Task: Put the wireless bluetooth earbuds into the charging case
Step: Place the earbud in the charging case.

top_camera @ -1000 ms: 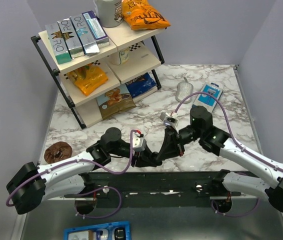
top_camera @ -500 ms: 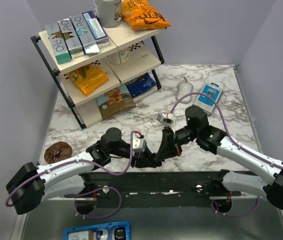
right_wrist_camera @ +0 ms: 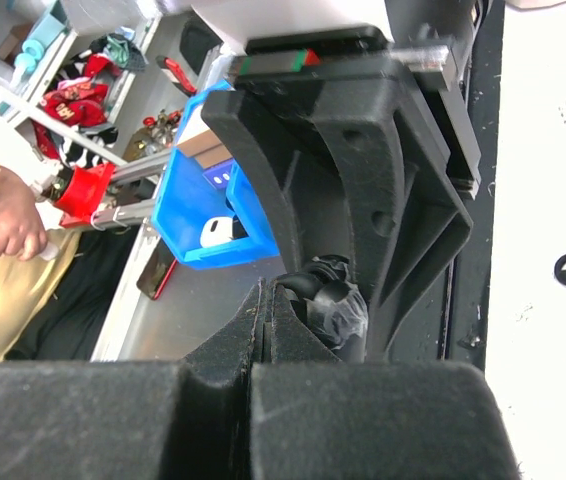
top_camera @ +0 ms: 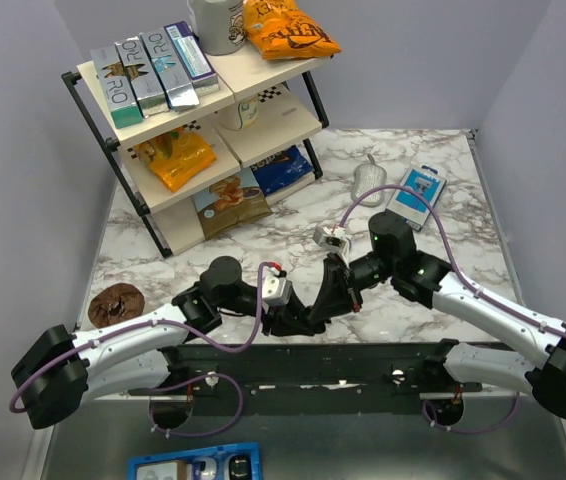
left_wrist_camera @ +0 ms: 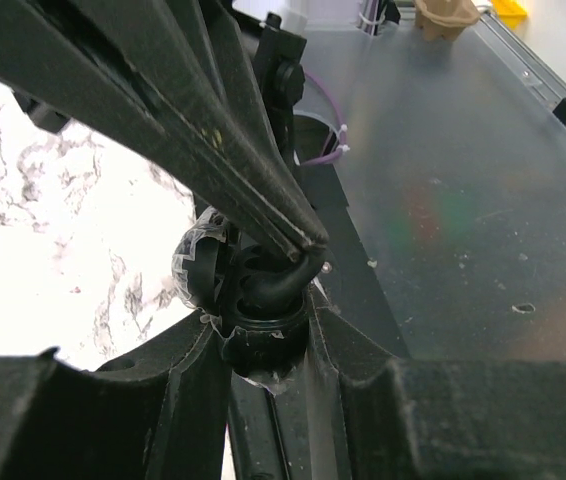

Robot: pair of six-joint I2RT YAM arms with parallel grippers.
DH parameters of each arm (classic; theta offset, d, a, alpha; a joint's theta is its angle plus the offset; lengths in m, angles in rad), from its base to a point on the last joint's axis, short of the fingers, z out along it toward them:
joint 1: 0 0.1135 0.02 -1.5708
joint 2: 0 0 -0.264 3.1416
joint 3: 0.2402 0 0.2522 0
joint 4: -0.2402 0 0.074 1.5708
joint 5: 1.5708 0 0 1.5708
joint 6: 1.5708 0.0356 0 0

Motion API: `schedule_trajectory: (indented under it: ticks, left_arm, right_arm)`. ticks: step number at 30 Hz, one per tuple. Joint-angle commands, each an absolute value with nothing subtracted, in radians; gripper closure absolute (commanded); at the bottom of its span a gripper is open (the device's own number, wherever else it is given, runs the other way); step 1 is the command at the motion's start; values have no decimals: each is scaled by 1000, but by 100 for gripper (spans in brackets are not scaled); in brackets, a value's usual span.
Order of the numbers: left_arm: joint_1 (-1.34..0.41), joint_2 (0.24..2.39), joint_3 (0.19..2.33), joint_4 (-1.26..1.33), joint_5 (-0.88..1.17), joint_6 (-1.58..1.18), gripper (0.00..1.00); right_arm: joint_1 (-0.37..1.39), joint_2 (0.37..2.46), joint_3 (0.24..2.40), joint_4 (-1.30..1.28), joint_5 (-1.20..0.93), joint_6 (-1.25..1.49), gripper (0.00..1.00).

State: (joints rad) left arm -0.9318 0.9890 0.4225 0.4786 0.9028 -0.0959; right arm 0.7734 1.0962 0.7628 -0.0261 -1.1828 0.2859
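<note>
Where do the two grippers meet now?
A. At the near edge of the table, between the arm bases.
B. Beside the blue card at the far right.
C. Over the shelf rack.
A: the top view shows the left gripper, shut on a black round case, and the shut right gripper tip to tip at the near edge of the table.

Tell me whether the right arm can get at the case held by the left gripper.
Probably yes: the shut right gripper has its tips right at the case, which the left gripper clamps, and nothing lies between them.
</note>
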Motion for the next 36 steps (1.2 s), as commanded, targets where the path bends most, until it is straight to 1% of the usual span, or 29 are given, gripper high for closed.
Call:
schedule_trajectory:
  ticks: [1,23,36]
  left_arm:
    - [-940,977,411,598,936,-136,100]
    - [-959,982,387,678,939,-181,100]
    - [-962,979,390,695,930,-187,100]
  right_arm:
    - [782,1104,765,-44,-1163,267,99]
    - [781,1057,761,-63,-1066,244,99]
    - [779,1074,762,-98,-1034,244,99]
